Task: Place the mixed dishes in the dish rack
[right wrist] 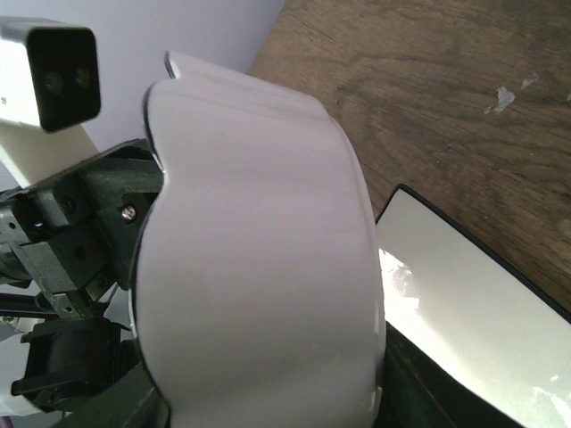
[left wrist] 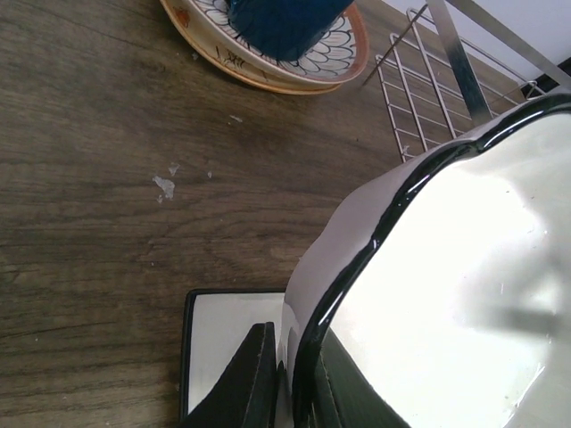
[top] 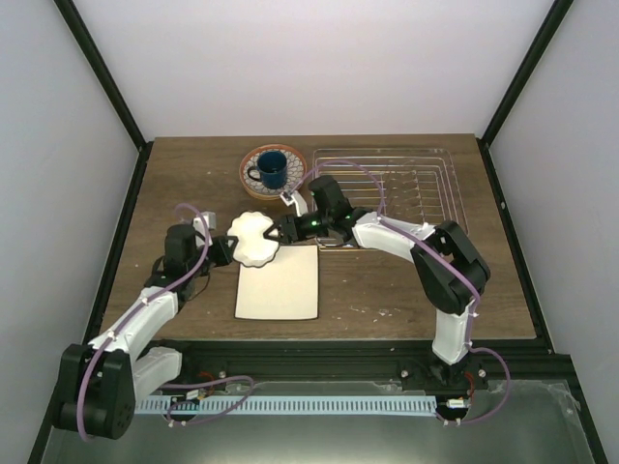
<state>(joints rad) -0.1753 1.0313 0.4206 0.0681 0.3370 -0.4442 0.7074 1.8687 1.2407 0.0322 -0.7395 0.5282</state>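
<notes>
The small white scalloped bowl [top: 253,237] with a dark rim is held off the table between both arms, over the top left corner of the flat cream rectangular plate [top: 280,285]. My left gripper [top: 230,247] is shut on the bowl's left rim [left wrist: 464,285]; one finger [left wrist: 250,383] lies outside the wall. My right gripper [top: 281,230] is at the bowl's right edge. The bowl's outer wall [right wrist: 259,267] fills the space between its fingers, and contact is unclear. The dark blue mug [top: 272,169] stands on the orange-rimmed patterned plate [top: 298,164]. The dish rack [top: 406,188] holds no dishes.
The silver rack stands at the back right, just right of the patterned plate, and its bars show in the left wrist view [left wrist: 419,89]. Black frame posts and white walls enclose the table. The cream plate [right wrist: 464,294] lies at the middle near side.
</notes>
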